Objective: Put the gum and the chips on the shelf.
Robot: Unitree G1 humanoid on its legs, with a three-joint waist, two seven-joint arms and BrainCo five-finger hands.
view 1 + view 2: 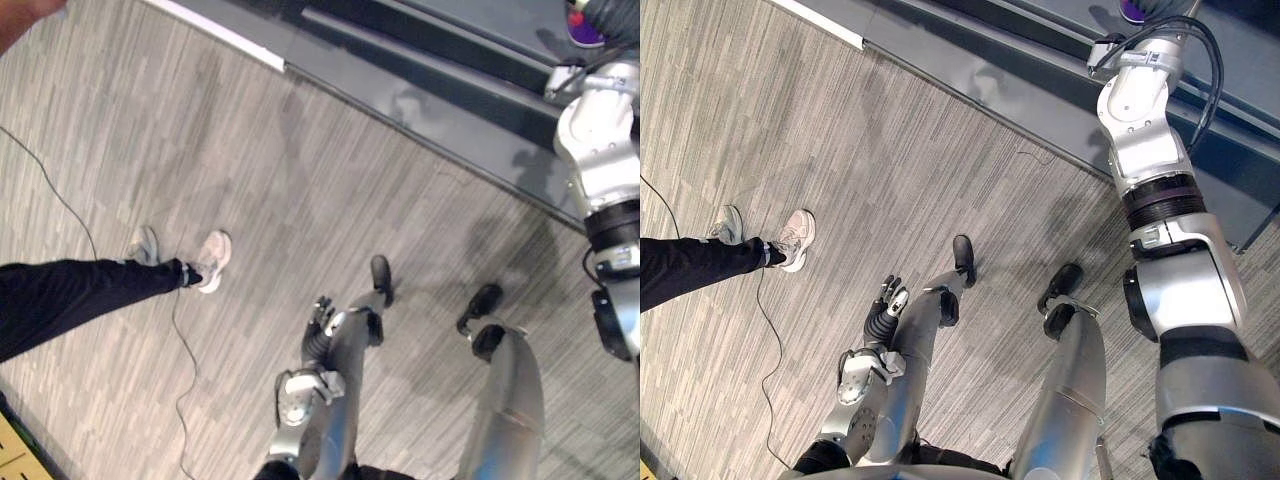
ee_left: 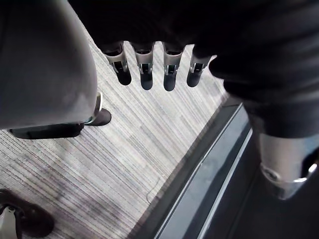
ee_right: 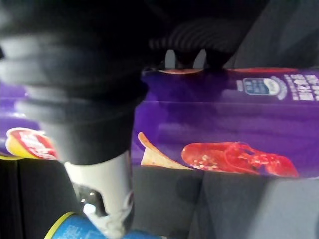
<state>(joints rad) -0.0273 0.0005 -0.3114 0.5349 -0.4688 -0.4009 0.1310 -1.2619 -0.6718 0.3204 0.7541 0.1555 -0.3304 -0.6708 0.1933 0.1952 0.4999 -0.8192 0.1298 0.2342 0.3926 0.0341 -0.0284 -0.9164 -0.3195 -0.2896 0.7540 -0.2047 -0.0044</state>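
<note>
Far right, by dark grey shelf [image 1: 440, 70]: right hand [image 3: 102, 189] fingers opening around purple chips tube [image 3: 224, 129]
Near centre: left hand [image 1: 885, 305] fingers straight

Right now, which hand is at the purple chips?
The right hand, up against the purple chips at the shelf; the left hand hangs open over the floor, empty.

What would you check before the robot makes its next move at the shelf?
1. Right robot hand opening around the purple chips can: ok, thumb across it, fingers behind.
2. Can resting on the shelf: cannot tell.
3. Second item placed: cannot tell; a blue yellow-rimmed container shows by the thumb.
4. Left robot hand free: ok, fingers straight, empty.
5. Person clear of the arms: ok, stands to the robot's left.
</note>
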